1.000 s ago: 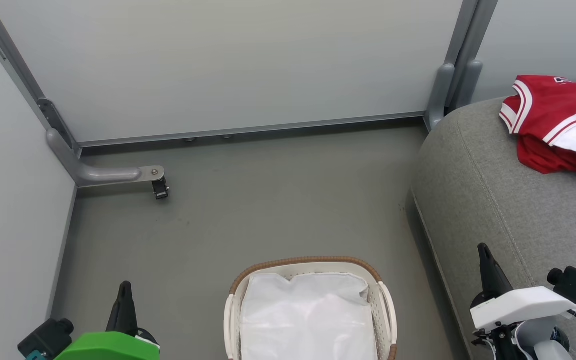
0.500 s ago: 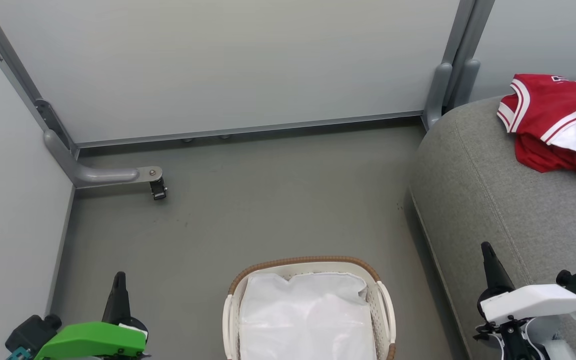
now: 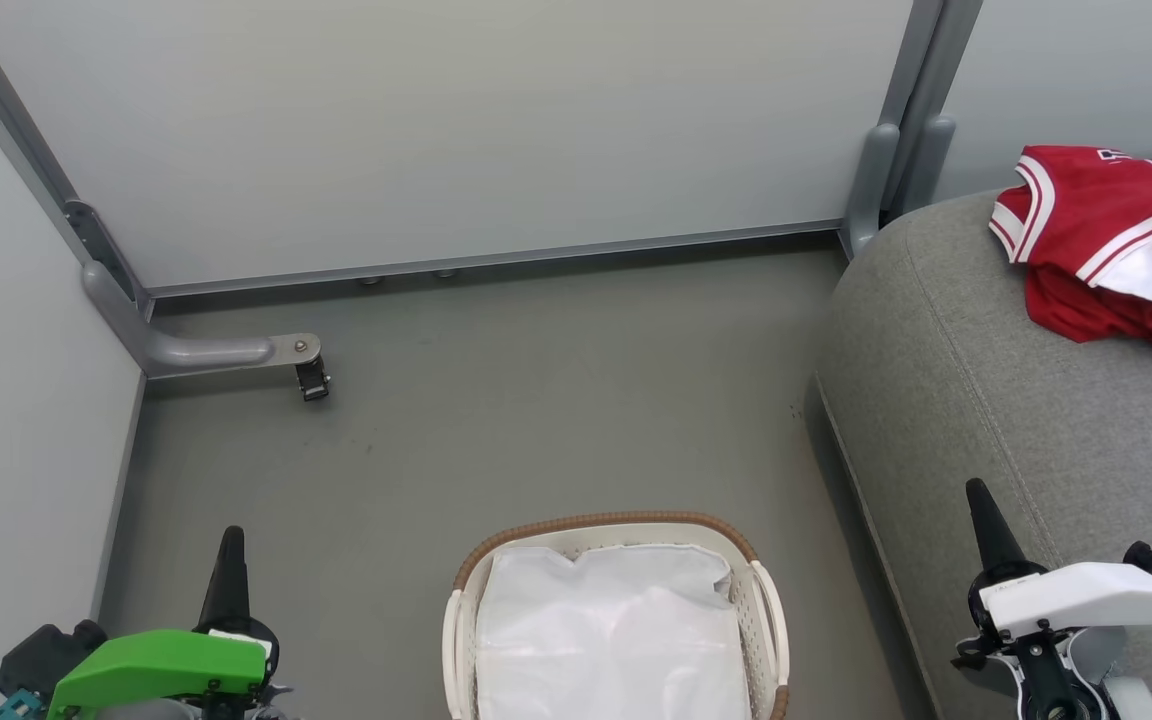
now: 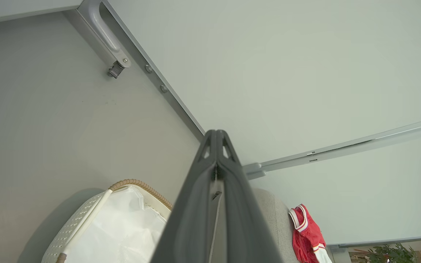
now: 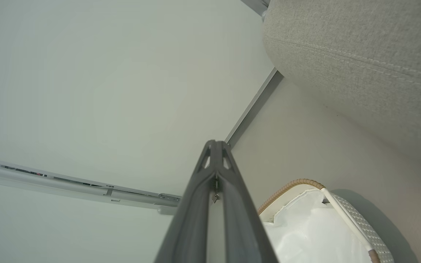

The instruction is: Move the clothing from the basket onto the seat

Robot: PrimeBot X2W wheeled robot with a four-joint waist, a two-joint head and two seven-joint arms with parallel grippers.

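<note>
Head view: the red jersey (image 3: 1086, 230) lies crumpled near the far edge of the grey seat (image 3: 986, 420); the basket (image 3: 606, 522) holds just its white liner (image 3: 616, 640). The left jaws and right jaws are pressed together, empty. The task looks finished.

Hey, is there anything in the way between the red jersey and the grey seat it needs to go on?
Nothing visible stands between them. The jersey already lies crumpled on the seat, toward its far end. The basket sits on the floor beside the seat, with its white liner inside.
</note>
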